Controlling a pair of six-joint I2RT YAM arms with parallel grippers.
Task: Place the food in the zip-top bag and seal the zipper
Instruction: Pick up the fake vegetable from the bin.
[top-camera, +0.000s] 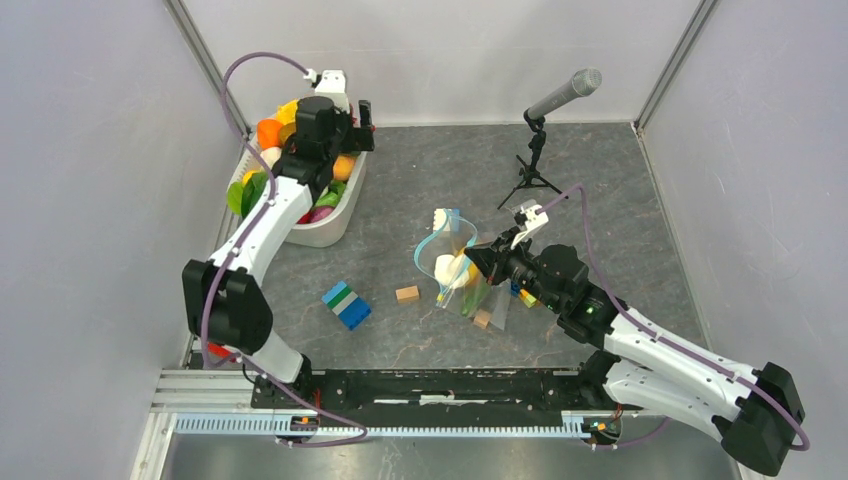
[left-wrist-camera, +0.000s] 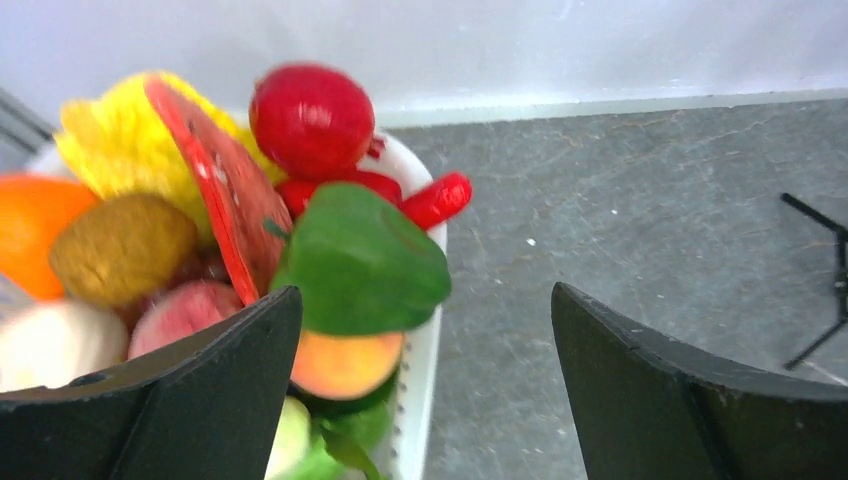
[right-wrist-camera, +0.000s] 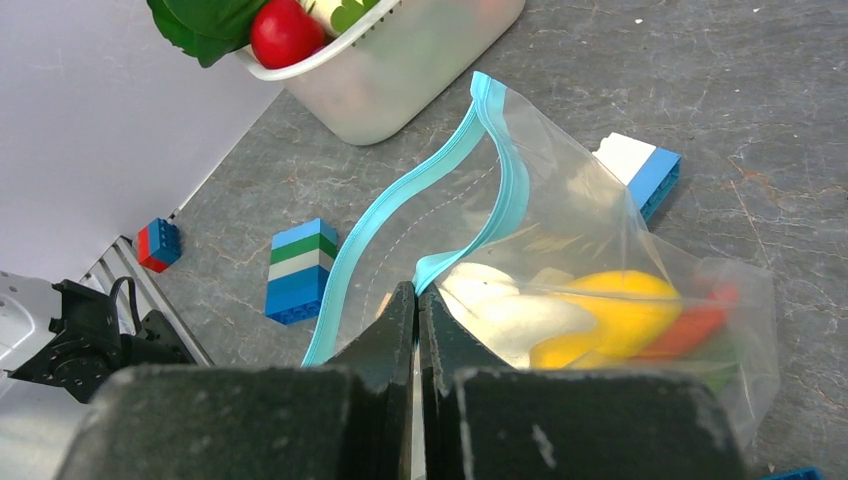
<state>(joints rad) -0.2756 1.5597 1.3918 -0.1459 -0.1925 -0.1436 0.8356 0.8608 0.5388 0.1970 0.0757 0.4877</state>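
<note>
Clear crinkly plastic makes up the roughly square zip-top bag (right-wrist-camera: 600, 220), which is found near the middle of the grey stone-patterned table (top-camera: 600, 180), its mouth gaping. The light-blue zipper strip (right-wrist-camera: 425, 185) along that mouth is pinched at one edge between the closed jaws of the right gripper (right-wrist-camera: 417, 300). A yellow toy food (right-wrist-camera: 610, 310), a white one (right-wrist-camera: 500, 315) and a red one (right-wrist-camera: 692, 325) are seen inside the bag. More glossy toy fruits and vegetables (left-wrist-camera: 310, 118) are heaped in the white plastic tub (right-wrist-camera: 400, 90) at the far left. The left gripper (left-wrist-camera: 425, 292) is held above that tub, jaws spread wide, nothing gripped.
</note>
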